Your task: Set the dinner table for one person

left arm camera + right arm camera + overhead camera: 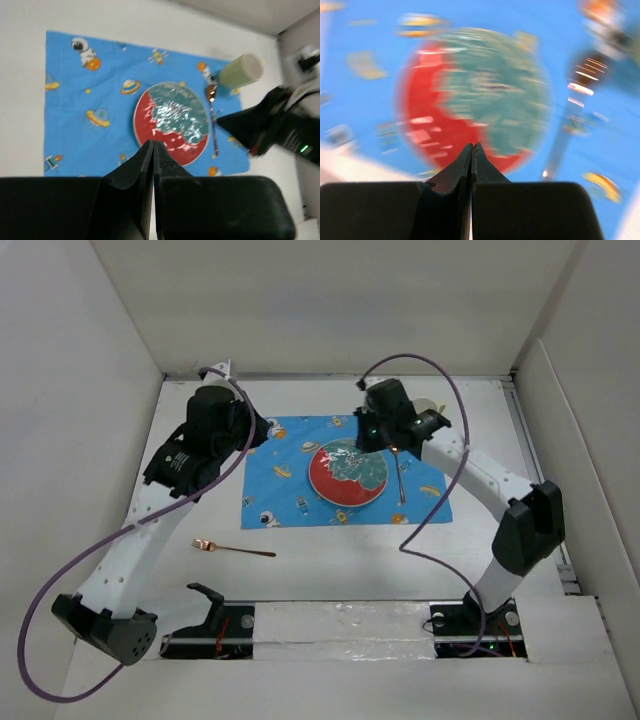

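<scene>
The white dinner table [330,575] carries a blue space-patterned placemat [285,480]. A red and teal plate [347,472] sits on the mat, with a copper spoon [401,480] to its right. A copper fork [235,548] lies on the bare table, near and left of the mat. My left gripper [263,431] is shut and empty above the mat's far left corner. My right gripper [366,434] is shut and empty above the plate's far edge. The left wrist view shows the plate [170,122], the spoon [214,125] and a pale green cup [241,71]. The right wrist view is blurred, showing the plate [470,95] and the spoon [570,120].
White walls [90,390] border the table on the left, far and right sides. The right arm [480,475] stretches over the mat's right edge and mostly hides the cup [432,405] in the top view. A purple cable [440,510] hangs beside it.
</scene>
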You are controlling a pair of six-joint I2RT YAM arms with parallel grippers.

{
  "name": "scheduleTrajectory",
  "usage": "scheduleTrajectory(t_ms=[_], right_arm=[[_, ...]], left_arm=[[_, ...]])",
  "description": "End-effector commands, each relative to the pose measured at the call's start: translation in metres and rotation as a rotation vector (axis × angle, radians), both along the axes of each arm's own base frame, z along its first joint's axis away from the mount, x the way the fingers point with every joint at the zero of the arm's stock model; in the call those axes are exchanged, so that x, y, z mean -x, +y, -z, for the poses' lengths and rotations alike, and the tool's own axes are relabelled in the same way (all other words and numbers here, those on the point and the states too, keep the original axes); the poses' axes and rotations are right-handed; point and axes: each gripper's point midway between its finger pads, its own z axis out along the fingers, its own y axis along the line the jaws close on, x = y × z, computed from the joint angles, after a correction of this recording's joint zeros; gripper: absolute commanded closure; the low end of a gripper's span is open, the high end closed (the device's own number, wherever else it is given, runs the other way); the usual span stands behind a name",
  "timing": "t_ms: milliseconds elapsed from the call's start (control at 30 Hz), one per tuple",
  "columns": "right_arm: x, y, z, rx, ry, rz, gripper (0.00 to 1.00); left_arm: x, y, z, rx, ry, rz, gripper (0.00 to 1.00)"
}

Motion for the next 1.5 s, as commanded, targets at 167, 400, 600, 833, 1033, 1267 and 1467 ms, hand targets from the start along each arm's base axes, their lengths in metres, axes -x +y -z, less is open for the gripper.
scheduleTrajectory(t_ms=[167,400,600,833,1033,1267,1467], right_arm=[[0.146,0.216,0.028,-0.122,-0.055,-0.614,0.83],[0.199,0.296,0.081,-0.015,-0.119,-0.814,0.44],[0.209,0.334,0.121,0.060,-0.136,-0.849,0.42],[0.221,0.356,0.153,0.133,-0.162,-0.879,0.44],[0.223,0.352,0.181,0.204,-0.205,-0.819,0.92],[0.177,0.354,0.106,0.093,-0.245,-0.546,1.00],[0.073,0.301,0.029,-0.130,-0.176,-0.161,1.00]], left_arm=[[0.070,0.043,-0.094,0.331,-0.220,-0.152,0.97],[0.115,0.083,-0.120,0.354,-0.280,-0.237,0.64],[0.121,0.081,-0.117,0.309,-0.249,-0.203,0.64],[0.121,0.079,-0.115,0.260,-0.249,-0.168,0.64],[0.124,0.083,-0.117,0.223,-0.265,-0.164,0.64],[0.117,0.080,-0.119,0.209,-0.287,-0.151,0.64],[0.106,0.070,-0.110,0.210,-0.280,-0.127,0.64]])
